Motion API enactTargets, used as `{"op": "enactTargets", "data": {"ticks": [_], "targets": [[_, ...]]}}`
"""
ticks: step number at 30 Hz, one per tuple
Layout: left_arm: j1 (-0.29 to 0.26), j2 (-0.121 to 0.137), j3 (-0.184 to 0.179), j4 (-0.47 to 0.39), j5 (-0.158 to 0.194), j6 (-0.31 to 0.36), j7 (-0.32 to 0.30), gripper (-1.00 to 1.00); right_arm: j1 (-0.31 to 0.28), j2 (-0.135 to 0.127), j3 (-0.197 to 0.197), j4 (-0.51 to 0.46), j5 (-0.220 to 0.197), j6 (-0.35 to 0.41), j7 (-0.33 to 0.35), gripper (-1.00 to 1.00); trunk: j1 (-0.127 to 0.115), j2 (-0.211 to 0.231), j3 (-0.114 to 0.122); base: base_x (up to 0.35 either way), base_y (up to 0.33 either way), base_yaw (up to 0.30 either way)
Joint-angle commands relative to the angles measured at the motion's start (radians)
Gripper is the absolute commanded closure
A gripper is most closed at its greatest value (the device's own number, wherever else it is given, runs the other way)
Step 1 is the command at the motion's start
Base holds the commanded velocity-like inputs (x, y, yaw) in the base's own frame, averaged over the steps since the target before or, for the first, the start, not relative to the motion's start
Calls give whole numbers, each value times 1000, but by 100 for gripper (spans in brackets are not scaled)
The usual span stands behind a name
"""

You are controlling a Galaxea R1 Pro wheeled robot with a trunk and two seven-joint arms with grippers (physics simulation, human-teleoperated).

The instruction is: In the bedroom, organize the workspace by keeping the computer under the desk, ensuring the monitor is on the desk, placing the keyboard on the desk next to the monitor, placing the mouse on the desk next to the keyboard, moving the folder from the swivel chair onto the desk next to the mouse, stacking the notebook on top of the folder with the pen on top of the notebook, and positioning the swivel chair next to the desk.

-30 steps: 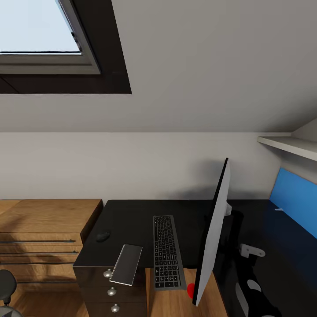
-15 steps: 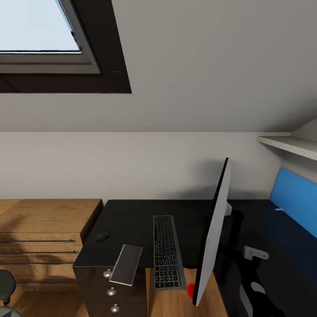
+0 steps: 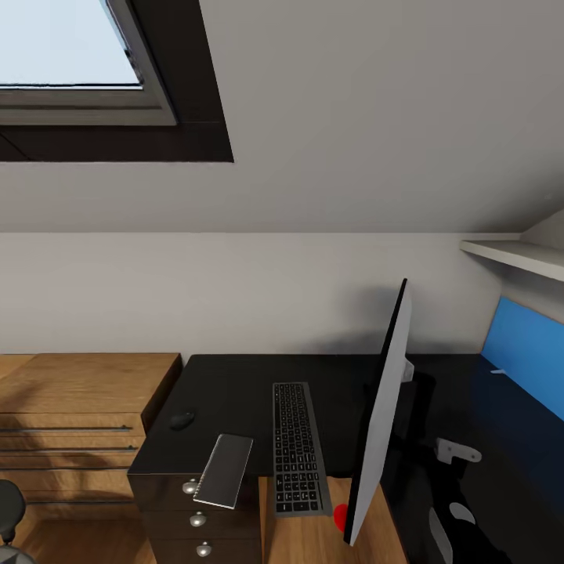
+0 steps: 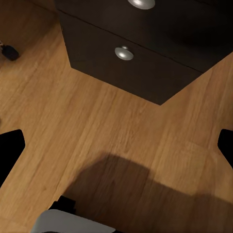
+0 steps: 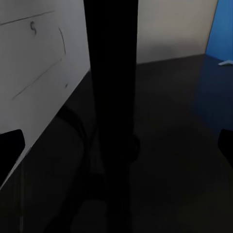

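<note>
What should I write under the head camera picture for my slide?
Black desk holding mouse, notebook, keyboard and edge-on monitor.

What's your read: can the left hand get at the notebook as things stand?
Probably yes, once raised. The left hand points at the floor before the drawer unit; the notebook lies above on the desk, overhanging its front edge, with nothing on it or in front.

A skylight window [image 3: 70, 55] sits upper left in the sloped white ceiling; a wooden dresser [image 3: 78, 415] lower left; a blue wall panel [image 3: 521, 345] and white shelf [image 3: 513, 254] at right.
</note>
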Motion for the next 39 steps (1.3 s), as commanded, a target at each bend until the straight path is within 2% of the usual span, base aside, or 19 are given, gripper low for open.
{"op": "enactTargets", "data": {"ticks": [1,17,27,39], "targets": [[-1,1,-7,0,10,-6,8,-100,-1,0,-5,2,11,-4,-2,-100,4,-9,-5,0,0,0],[-2,8,-9,10,10,-8,6,-100,-2,0,-5,4,6,-4,-3,-100,4,-9,-5,34,-20,0],[-1,9,-9,38,7,-48,6,-100,-1,-1,-5,4,6,-4,-3,-100,4,-9,-5,94,-63,0],[-1,9,-10,40,6,-55,5,-100,-2,-1,-5,4,7,-4,-3,-100,4,-9,-5,19,-27,0]]}}
